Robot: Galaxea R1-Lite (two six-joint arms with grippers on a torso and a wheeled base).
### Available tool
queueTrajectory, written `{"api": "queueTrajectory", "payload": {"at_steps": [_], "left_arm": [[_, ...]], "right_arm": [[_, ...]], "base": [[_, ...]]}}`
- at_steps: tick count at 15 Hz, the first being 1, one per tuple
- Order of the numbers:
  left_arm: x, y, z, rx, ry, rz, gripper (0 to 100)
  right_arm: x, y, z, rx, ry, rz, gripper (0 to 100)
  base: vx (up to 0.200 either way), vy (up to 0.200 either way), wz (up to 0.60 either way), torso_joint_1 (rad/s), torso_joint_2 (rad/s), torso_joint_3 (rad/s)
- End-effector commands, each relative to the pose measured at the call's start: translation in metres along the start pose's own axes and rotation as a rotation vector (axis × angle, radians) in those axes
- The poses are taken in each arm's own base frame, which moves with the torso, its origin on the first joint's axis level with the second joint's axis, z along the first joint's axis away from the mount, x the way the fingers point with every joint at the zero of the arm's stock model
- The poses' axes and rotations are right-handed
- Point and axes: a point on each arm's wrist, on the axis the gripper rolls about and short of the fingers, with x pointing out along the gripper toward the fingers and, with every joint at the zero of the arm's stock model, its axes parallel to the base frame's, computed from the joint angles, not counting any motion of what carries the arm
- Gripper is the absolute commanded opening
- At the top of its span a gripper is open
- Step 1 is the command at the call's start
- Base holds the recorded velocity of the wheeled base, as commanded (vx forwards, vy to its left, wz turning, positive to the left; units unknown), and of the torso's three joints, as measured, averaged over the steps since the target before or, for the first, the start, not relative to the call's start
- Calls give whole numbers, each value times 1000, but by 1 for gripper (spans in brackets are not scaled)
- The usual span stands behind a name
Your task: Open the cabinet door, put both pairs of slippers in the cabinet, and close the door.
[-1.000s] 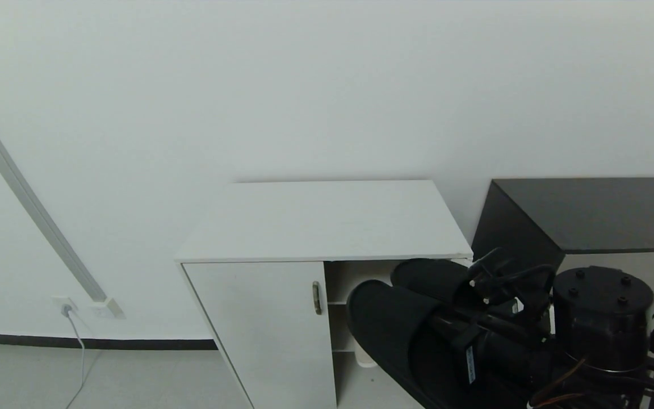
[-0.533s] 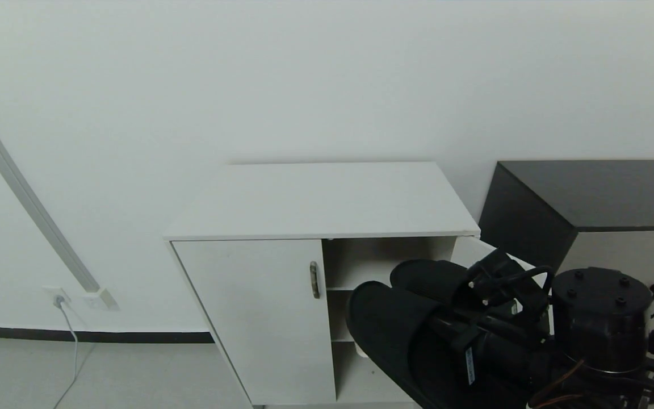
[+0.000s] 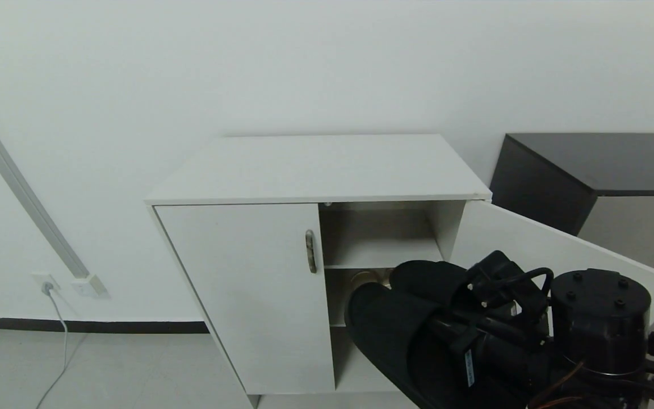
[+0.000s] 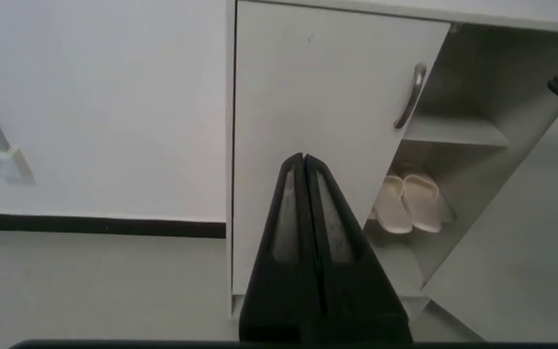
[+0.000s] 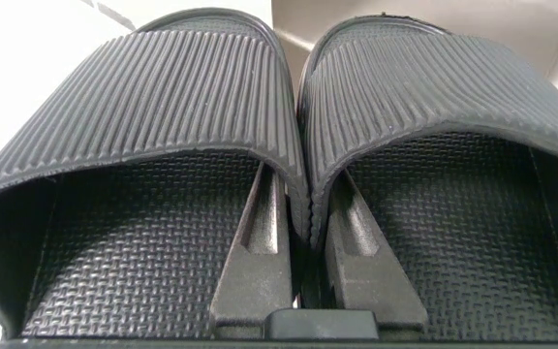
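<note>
Right gripper (image 5: 303, 208) clamped on the black slippers (image 5: 192, 87), one finger inside each, pinching their touching inner walls; pair hangs in front of the open cabinet (image 3: 315, 170). Left gripper (image 4: 304, 194) pressed shut, empty. Pale slippers (image 4: 413, 202) sit in the middle compartment, so I'd aim for the bottom one (toes first, level), clear of the door (image 3: 531, 250). Bottom compartment mostly hidden behind the pair, grip depth unclear

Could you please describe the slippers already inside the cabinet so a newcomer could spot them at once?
Find the white cabinet against the wall, its right door standing open. Below its top shelf lies a pair of slippers. They are pale cream, unlike the black ribbed pair held by the right gripper.
</note>
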Motion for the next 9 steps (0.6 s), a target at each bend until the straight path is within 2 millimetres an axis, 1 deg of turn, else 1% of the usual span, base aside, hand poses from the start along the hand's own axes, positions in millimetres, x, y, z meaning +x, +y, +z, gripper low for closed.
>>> {"api": "queueTrajectory", "payload": {"at_steps": [1,5,9], "left_arm": [[0,0,0,0,1,1,0],[0,0,0,0,1,1,0],[0,0,0,0,1,1,0]], "right_arm": [[0,1,0,-1,2,4,0],[1,2,-1,-4,6,5,0],[1,2,-2,-3,3,7,0]], "base": [[0,0,0,-193,505,315],[0,0,0,-166,492,317],[0,0,0,-138,471,333]]}}
